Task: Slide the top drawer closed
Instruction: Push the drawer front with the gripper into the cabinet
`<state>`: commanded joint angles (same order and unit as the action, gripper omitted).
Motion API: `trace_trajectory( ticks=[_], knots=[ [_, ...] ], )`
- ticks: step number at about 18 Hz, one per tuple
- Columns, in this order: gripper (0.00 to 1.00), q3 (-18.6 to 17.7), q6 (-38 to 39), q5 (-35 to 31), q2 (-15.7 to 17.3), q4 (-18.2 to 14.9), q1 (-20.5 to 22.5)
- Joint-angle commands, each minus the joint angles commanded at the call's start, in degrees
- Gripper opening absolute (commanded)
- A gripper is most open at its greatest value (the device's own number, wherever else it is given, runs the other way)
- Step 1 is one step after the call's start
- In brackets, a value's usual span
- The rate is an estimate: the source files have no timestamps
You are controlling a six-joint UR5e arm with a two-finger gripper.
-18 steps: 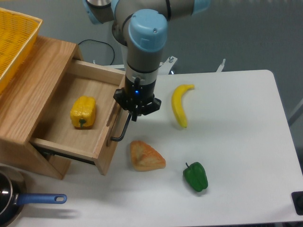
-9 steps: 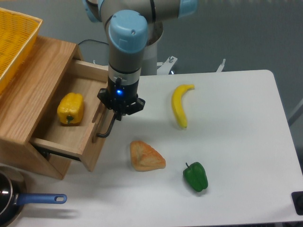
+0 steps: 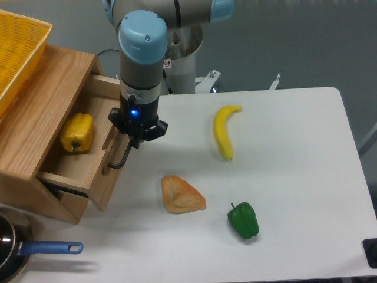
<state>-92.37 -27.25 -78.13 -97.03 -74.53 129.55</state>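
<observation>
Drawer (image 3: 88,171): light wood box with plank front, at table's left edge, top slot of cabinet (image 3: 35,130); partly open, roughly a third of its floor showing; front angled toward table centre. Handle (image 3: 121,158): black U-bar on the front face, lower end visible, upper end hidden under gripper. Contents: yellow pepper (image 3: 76,132), loose on drawer floor near the back, likely to roll or shift under a jolt.

Handling, judged: rigid, moderately heavy for its size, running on rails; likely smooth but apt to bind if pushed off-axis; not fragile. Best contact: handle middle or flat of the front plank, force square to the front, directed into the cabinet.

Gripper (image 3: 136,140): directly over handle's upper end, pointing down, blue light lit on wrist; fingers appear drawn together at or around the bar; true grip versus mere press against it not tellable from this view.

Remaining: final stretch of travel until front sits flush with cabinet face.

Surroundings: yellow basket (image 3: 15,50) atop cabinet; pan (image 3: 12,250) with blue handle at lower left; bread piece (image 3: 182,194) near drawer's front corner, apart from it; banana (image 3: 224,131) and green pepper (image 3: 244,220) well apart on white table (image 3: 294,177).
</observation>
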Motion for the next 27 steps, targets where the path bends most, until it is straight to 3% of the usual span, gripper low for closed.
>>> trace_trajectory(
  ticks=[14,27],
  knots=[
    [0.07,0.1,0.6,0.9,-1.0,0.1,-4.3],
    [0.07,0.3,0.6,4.7,-0.9,0.0,-5.6]
  ],
)
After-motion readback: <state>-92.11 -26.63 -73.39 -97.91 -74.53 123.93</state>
